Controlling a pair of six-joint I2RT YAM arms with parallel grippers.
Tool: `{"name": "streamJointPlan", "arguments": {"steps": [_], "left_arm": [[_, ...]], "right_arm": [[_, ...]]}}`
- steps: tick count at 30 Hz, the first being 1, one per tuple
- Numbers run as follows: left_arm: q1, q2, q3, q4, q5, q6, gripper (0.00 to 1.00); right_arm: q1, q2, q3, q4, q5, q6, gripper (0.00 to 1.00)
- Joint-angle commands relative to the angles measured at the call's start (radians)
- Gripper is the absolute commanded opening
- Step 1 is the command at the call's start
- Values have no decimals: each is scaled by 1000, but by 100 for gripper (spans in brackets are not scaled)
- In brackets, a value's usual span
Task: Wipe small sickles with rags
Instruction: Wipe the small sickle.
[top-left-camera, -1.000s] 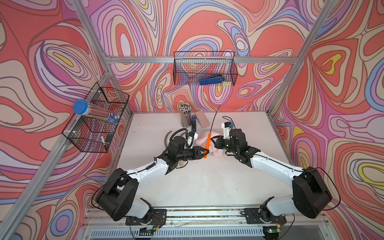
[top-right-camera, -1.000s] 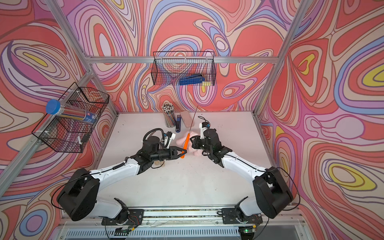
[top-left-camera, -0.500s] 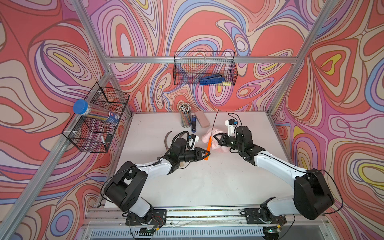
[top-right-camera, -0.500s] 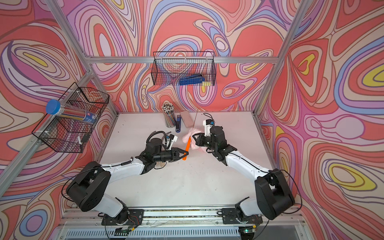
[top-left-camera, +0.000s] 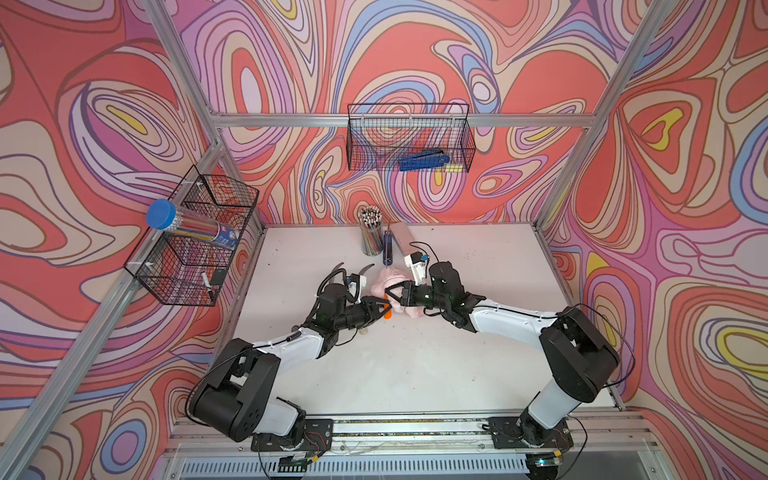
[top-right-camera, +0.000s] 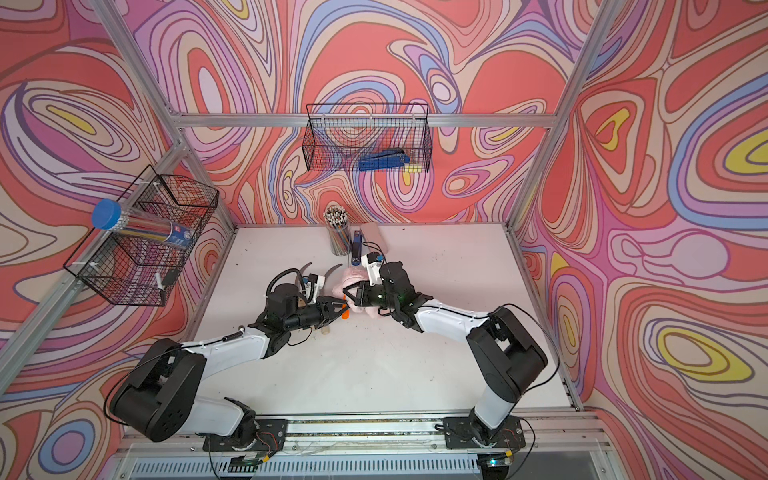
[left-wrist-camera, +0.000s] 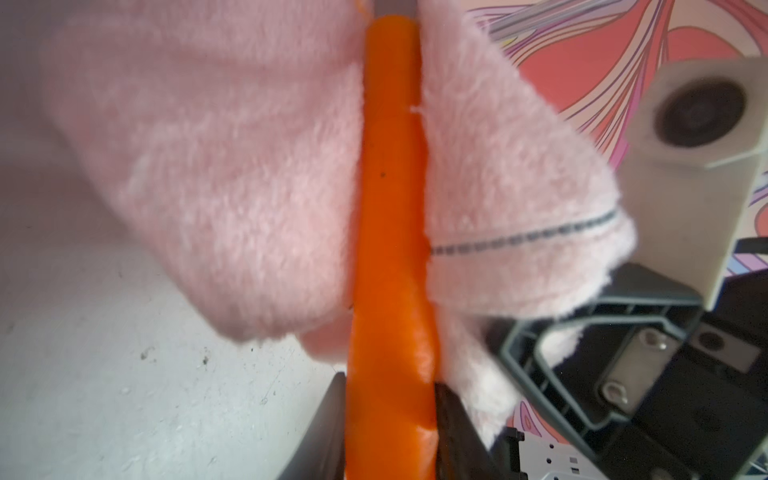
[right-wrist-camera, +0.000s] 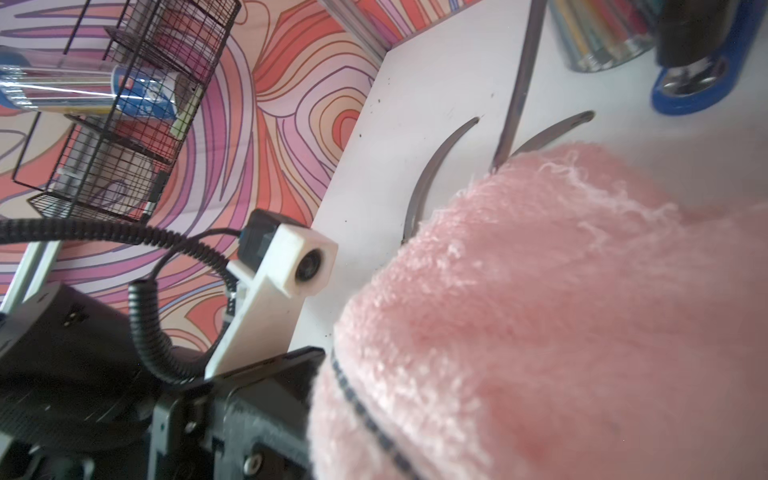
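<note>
The left tool (top-left-camera: 381, 309) is pinching the orange sickle (left-wrist-camera: 390, 249) low on its handle and holds it off the table (top-left-camera: 415, 365). The right tool (top-left-camera: 395, 291) is pressed together on a bunch of the rag (top-left-camera: 388, 277).

Half a second ago the right tool stood farther back and the thin blade rose bare above the cloth. Now the right tool has come in close to the left one, and the rag folds around both sides of the handle's upper part. In both top views only a stub of orange shows. The blade (right-wrist-camera: 517, 83) juts out of the fuzz beyond.

This looks like the bottom of a wiping stroke, with the rag drawn down to the blade's root. The outer blade is uncovered, so another pass toward the tip seems due. Two other sickles (top-left-camera: 338, 267) lie on the table beside the left arm. Whether they have been wiped cannot be told.
</note>
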Motion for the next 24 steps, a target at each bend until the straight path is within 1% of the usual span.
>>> {"name": "streamJointPlan", "arguments": {"steps": [1, 2, 3, 5, 9, 12, 14, 17, 18, 20, 22, 24], "left_arm": [[32, -36, 0, 210, 41, -60, 0], [52, -36, 0, 224, 54, -76, 0], [75, -37, -37, 241, 69, -91, 0], [111, -38, -43, 259, 91, -113, 0], [133, -36, -53, 332, 121, -161, 0], [157, -57, -51, 305, 123, -153, 0], [176, -74, -58, 292, 123, -155, 0], [193, -95, -77, 337, 129, -182, 0], [193, -106, -75, 318, 126, -171, 0], [193, -126, -56, 229, 121, -127, 0], [193, -130, -47, 196, 122, -116, 0], [189, -124, -55, 236, 128, -140, 0]], "right_arm": [[20, 11, -1, 63, -96, 58, 0], [25, 17, 11, 46, -94, 45, 0], [33, 25, 27, 20, -93, 31, 0], [50, 42, 47, 3, -95, 25, 0], [91, 74, 71, 4, -102, 31, 0], [100, 87, 78, 0, -102, 39, 0], [100, 87, 68, 3, -82, 47, 0], [98, 69, 50, -25, -18, 40, 0], [95, 63, 52, -47, 3, 32, 0], [79, 58, 57, -88, 36, 22, 0], [51, 60, 43, -87, 39, 37, 0], [21, 63, 29, -65, 24, 50, 0]]}}
